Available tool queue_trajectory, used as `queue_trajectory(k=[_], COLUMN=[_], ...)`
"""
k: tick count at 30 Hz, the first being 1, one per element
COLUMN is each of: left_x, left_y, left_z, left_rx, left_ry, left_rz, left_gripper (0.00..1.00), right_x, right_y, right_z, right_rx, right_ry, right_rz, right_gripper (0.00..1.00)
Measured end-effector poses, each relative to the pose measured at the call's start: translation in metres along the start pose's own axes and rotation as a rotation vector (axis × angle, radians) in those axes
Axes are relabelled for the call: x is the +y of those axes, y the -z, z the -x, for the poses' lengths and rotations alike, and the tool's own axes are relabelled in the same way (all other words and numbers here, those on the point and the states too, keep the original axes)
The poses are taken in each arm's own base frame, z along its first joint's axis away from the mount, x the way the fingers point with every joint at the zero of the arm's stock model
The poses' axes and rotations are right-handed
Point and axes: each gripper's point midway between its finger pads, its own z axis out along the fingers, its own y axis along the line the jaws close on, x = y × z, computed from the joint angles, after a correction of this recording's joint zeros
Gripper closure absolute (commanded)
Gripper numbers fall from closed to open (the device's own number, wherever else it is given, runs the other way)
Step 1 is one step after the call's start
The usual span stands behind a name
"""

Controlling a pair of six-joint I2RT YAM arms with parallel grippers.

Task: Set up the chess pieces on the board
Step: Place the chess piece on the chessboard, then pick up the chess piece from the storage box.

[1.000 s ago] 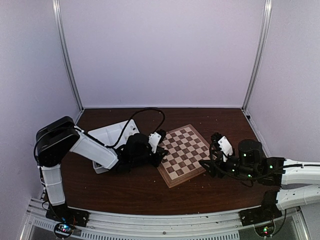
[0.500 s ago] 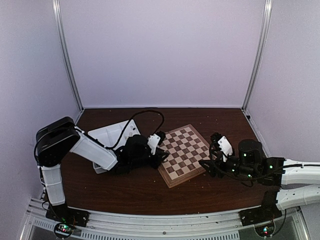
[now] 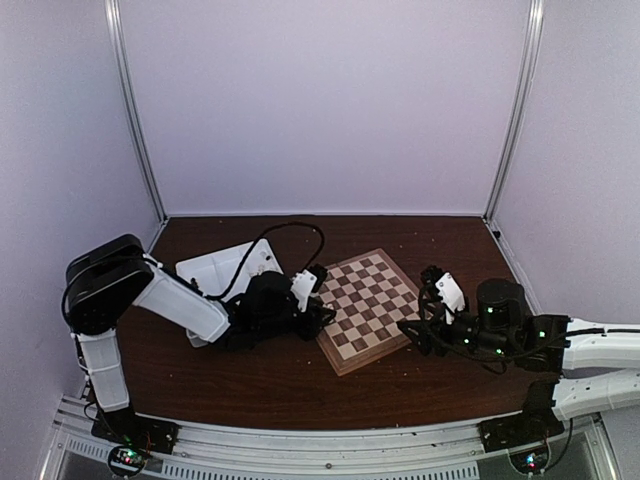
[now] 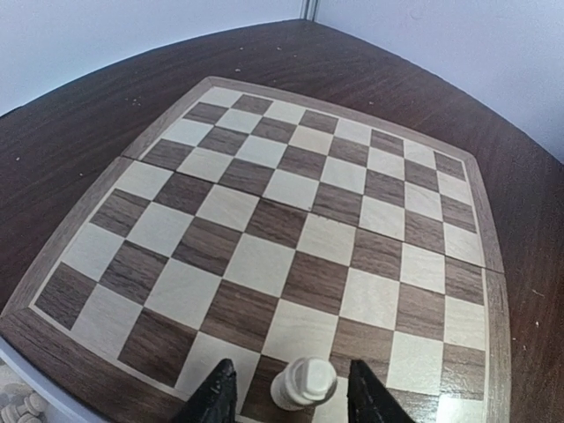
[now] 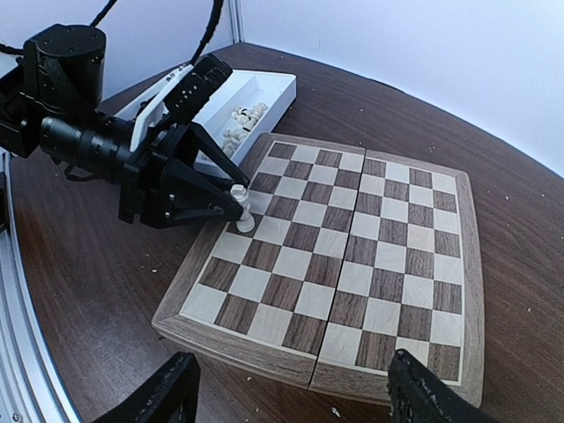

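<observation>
The board (image 3: 368, 305) lies on the dark table, its squares bare except for one cream-white chess piece (image 4: 302, 383). That piece stands upright on a dark square in the board's edge row nearest the tray, and it also shows as a white chess piece (image 5: 240, 204) in the right wrist view. My left gripper (image 4: 291, 377) is open around it, with a gap on each side between piece and fingers. My right gripper (image 5: 291, 370) hangs open over the board's opposite edge with nothing in it. More chess pieces (image 5: 240, 123) lie in the white tray.
A white compartmented tray (image 3: 225, 268) sits to the left of the board, behind my left arm. A black cable (image 3: 290, 235) loops over it. Small crumbs dot the wooden table (image 5: 106, 264). Purple walls close in the back and both sides.
The left gripper's jaws have spread apart off the white piece, which now stands on the board by itself. The right arm has not moved.
</observation>
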Motion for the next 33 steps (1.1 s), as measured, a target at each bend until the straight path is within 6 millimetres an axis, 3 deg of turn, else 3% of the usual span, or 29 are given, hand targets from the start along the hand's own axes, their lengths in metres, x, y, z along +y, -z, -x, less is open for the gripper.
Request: queue_trajectory(k=[5, 9, 12, 14, 17, 19, 22, 25, 29, 33], left_x=[-0.003, -0.007, 0.003, 0.012, 0.033, 0.05, 0.072, 0.091, 0.111, 0.13], left_y=[0.023, 0.058, 0.088, 0.102, 0.116, 0.124, 0.141, 0.156, 0.173, 0.186], left_z=[0.018, 0.053, 0.074, 0.084, 0.086, 0.072, 0.032, 0.01, -0.008, -0.025], left_rx=[-0.019, -0.039, -0.008, 0.039, 0.147, 0.226, 0.381, 0.466, 0.531, 0.578], left_ry=[0.007, 0.02, 0.063, 0.093, 0.167, 0.22, 0.3, 0.37, 0.427, 0.469], left_rz=[-0.007, 0.001, 0.074, 0.122, 0.198, 0.246, 0.327, 0.398, 0.48, 0.543], left_gripper=[0.39, 0.07, 0.02, 0.02, 0.05, 0.09, 0.36, 0.48, 0.61, 0.66], right_x=[0.0, -0.001, -0.004, -0.007, -0.013, -0.017, -0.02, -0.021, -0.022, -0.023], right_y=[0.0, 0.001, 0.001, 0.001, 0.0, 0.001, 0.004, 0.007, 0.006, 0.002], right_z=[0.0, 0.001, -0.001, -0.004, -0.006, -0.004, 0.005, 0.009, -0.006, -0.017], right_rx=[-0.001, -0.006, 0.003, 0.015, 0.045, 0.06, 0.066, 0.065, 0.135, 0.198], right_ry=[0.0, -0.004, -0.018, -0.036, -0.061, -0.069, -0.084, -0.084, -0.068, -0.054], right_rz=[0.001, -0.002, -0.017, -0.034, -0.07, -0.095, -0.12, -0.121, -0.134, -0.143], right_gripper=[0.25, 0.18, 0.03, 0.0, 0.0, 0.0, 0.0, 0.0, 0.02, 0.03])
